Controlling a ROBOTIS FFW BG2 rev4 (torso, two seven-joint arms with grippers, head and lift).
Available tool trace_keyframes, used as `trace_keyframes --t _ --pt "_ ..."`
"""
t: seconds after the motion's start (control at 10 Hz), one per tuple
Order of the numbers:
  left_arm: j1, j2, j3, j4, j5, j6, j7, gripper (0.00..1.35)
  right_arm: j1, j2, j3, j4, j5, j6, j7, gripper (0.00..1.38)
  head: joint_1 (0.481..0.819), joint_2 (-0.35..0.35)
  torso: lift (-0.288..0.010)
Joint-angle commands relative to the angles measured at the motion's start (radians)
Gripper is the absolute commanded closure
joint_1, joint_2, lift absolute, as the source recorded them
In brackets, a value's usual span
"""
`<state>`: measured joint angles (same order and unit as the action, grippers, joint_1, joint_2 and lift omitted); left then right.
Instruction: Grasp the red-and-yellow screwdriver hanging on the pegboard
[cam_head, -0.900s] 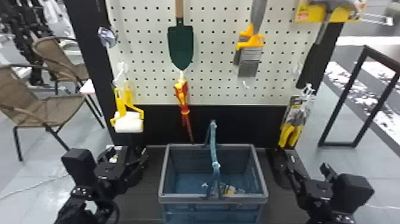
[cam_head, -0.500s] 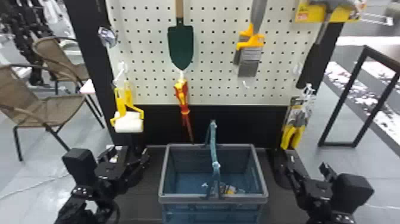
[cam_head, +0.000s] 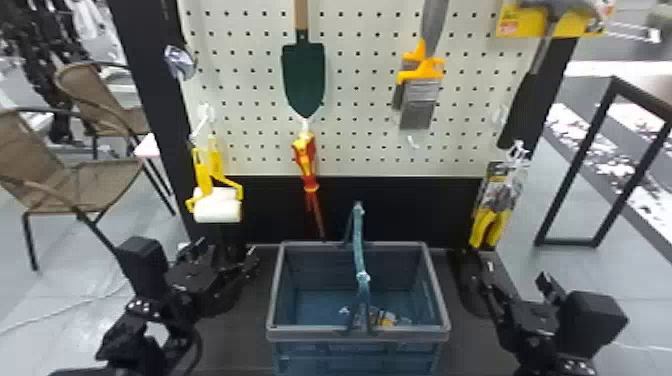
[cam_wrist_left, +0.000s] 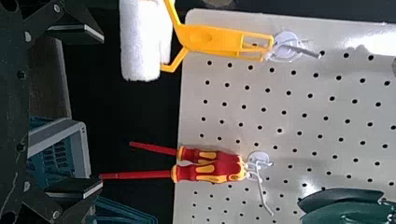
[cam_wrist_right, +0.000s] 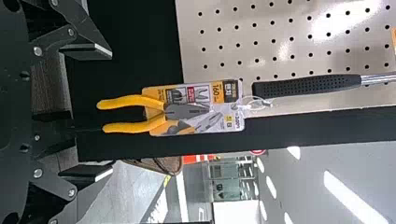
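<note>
— Where's the red-and-yellow screwdriver?
— Hanging tip-down on the pegboard, just under the green trowel, beyond the blue basket's far wall
— And the jaws?
— Left jaws wide open, near, left of the basket; right jaws open too, on its right, below the pliers

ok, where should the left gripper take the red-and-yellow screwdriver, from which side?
Probably the thick handle of the red-and-yellow screwdriver, left gripper coming head-on from the front and straddling it: it hangs vertically off a hook, thin shaft down, close against the pegboard.
</note>
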<state>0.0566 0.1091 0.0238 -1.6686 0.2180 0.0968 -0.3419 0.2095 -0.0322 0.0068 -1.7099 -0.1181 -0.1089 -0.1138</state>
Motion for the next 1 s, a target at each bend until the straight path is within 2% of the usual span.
trace_keyframes --t 0.0,0.3,0.6,0.9 --pt "-0.047 0.003 0.007 0.043 -0.008 0.008 -0.046 0.21 -0.002 0.000 0.002 0.003 0.000 0.000 0.003 0.40 0.549 0.000 -0.100" --pt "-0.149 0.021 0.002 0.102 -0.028 0.021 -0.141 0.21 -0.004 0.000 0.007 0.004 0.000 0.000 0.006 0.40 0.549 0.000 -0.100" --pt "-0.242 0.041 0.002 0.167 -0.006 0.034 -0.230 0.22 -0.005 0.000 0.012 0.004 -0.002 -0.002 0.010 0.40 0.549 0.000 -0.100" --pt "-0.354 0.072 -0.021 0.227 -0.002 0.043 -0.324 0.30 -0.009 0.000 0.016 0.006 -0.003 -0.002 0.017 0.40 0.549 0.000 -0.100"
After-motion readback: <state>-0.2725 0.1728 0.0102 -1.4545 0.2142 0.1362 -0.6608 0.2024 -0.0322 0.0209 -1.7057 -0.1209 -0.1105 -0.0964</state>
